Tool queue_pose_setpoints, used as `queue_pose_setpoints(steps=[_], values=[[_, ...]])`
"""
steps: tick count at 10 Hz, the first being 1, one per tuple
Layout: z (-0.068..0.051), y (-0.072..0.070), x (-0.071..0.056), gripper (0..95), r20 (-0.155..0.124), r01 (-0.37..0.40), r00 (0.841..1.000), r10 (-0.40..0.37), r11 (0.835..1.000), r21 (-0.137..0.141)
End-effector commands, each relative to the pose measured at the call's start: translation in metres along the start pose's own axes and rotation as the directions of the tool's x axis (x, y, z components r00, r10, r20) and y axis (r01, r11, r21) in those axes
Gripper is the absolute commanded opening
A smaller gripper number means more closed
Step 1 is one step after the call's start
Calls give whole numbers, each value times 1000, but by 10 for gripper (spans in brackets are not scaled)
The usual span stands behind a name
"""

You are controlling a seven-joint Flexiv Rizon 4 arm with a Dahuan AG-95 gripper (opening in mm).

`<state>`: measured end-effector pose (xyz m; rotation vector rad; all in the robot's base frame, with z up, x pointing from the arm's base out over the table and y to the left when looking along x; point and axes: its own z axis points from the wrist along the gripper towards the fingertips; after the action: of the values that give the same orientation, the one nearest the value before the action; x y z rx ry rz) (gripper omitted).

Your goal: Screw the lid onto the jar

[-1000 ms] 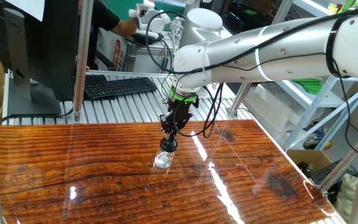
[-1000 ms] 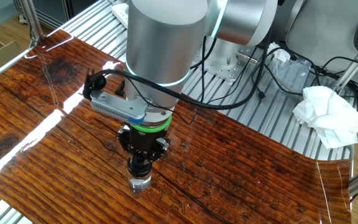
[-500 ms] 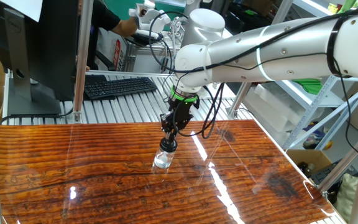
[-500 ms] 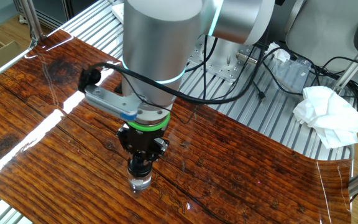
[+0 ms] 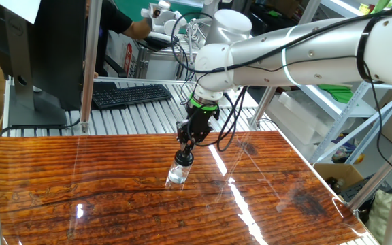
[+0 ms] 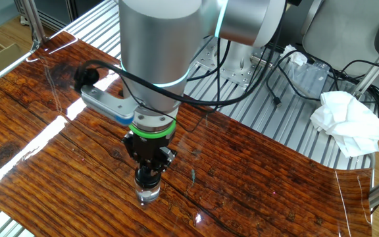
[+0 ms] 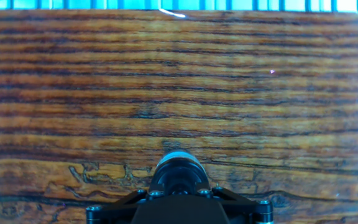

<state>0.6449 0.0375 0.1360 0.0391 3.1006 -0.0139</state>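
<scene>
The surface point(image 5: 114, 197) was a glossy slab of dark-grained wood, streaked with glare, and it filled most of the hand view. Behind it in one fixed view ran a ribbed metal bench point(image 5: 135, 116) carrying a black keyboard point(image 5: 131, 94) and a monitor point(image 5: 36, 47); in the other fixed view a crumpled white cloth point(image 6: 347, 122) lay on the metal slats beyond the wood.

The silver arm point(image 5: 298, 54) reached in over the wood and bent straight down, ending in a green-ringed wrist and a black claw point(image 5: 186, 145) pointing at the surface.

The claw point(image 6: 147, 178) was closed on the lid point(image 6: 147, 176), a small dark cap gripped between its fingers. The lid sat on top of the jar, directly under the wrist.

The jar point(image 5: 177, 175), small and clear, stood upright on the wood near the middle of the surface, with nothing else beside it. In the hand view its rounded body point(image 7: 179, 169) showed just above the black claw housing.
</scene>
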Motion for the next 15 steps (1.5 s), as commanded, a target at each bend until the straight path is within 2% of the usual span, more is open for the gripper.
queue_pose_setpoints(steps=[1,8,10,15], values=[[2,1,1,0,-5,-72,997,72,997,-36],[4,2,-1,0,-6,-203,979,203,976,-76],[5,2,-1,0,-10,-233,972,233,968,-96],[5,3,-2,0,-14,-230,973,230,969,-91]])
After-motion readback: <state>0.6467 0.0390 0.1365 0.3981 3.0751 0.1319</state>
